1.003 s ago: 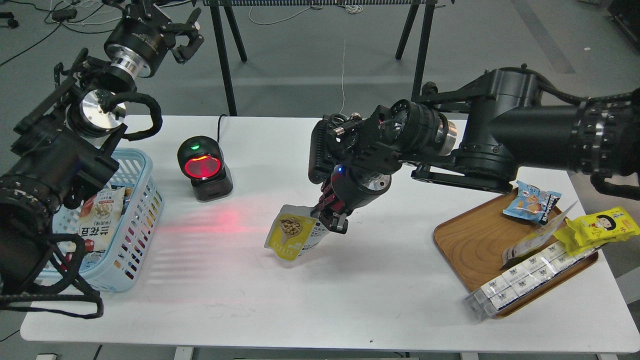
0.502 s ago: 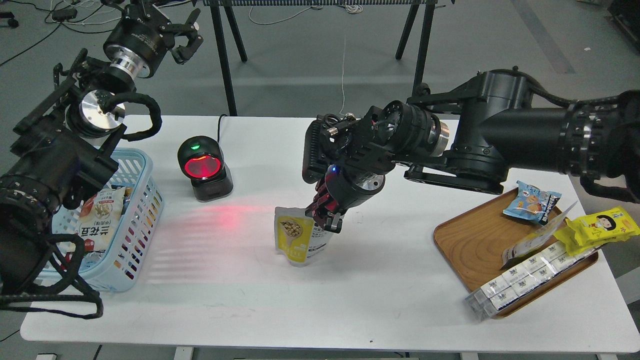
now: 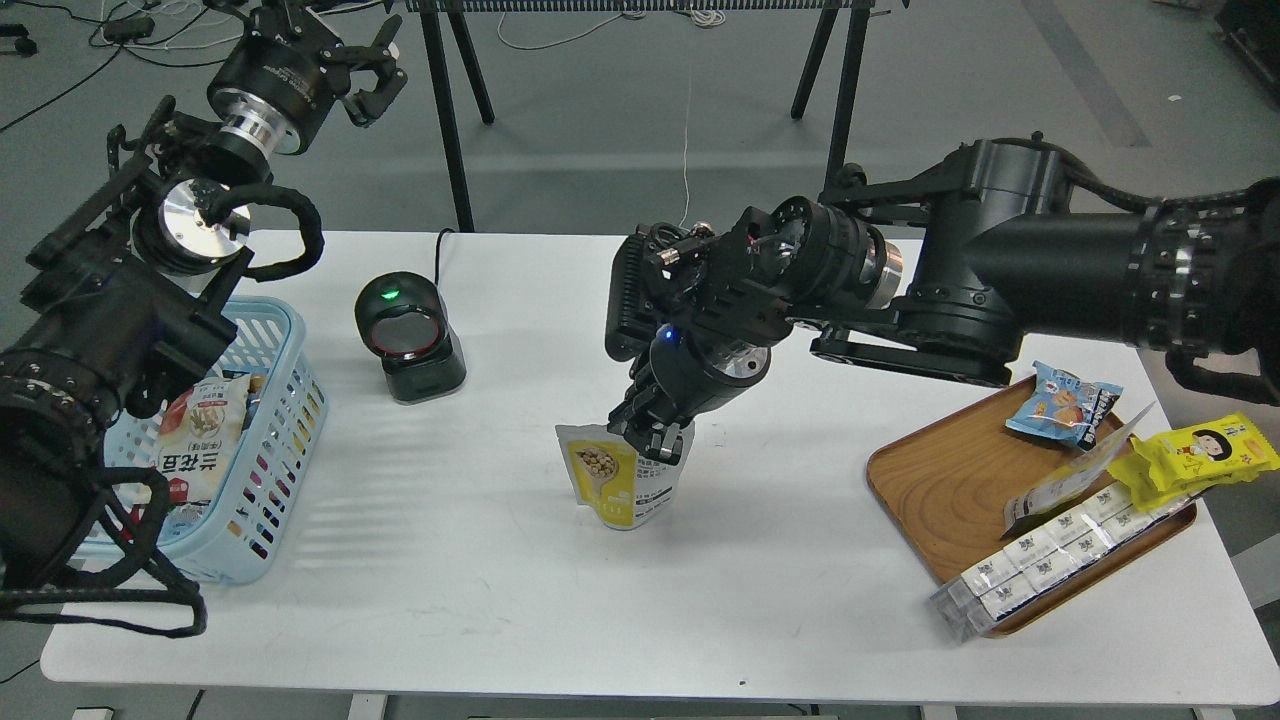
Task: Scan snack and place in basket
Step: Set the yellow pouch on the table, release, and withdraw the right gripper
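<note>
The snack (image 3: pixel 612 482), a yellow-fronted pouch with tan beans pictured, stands upright near the middle of the white table. My right gripper (image 3: pixel 655 437) is shut on its top edge from above. The light blue basket (image 3: pixel 283 400) stands at the table's left edge and holds a white-and-red packet (image 3: pixel 205 435). My left gripper (image 3: pixel 368 72) is raised high at the back left, far from the basket, with its fingers apart and empty.
A black barcode scanner (image 3: pixel 408 335) with a dim red window and green light stands between the basket and the pouch. A brown wooden tray (image 3: pixel 960 480) at the right holds a blue packet (image 3: pixel 1063 402), a yellow cartoon-face packet (image 3: pixel 1205 452) and a long clear pack (image 3: pixel 1050 560).
My right gripper has turned the pouch from tilted to upright and carried it slightly right. The scanner's bright red glow and the red light on the table have gone out.
</note>
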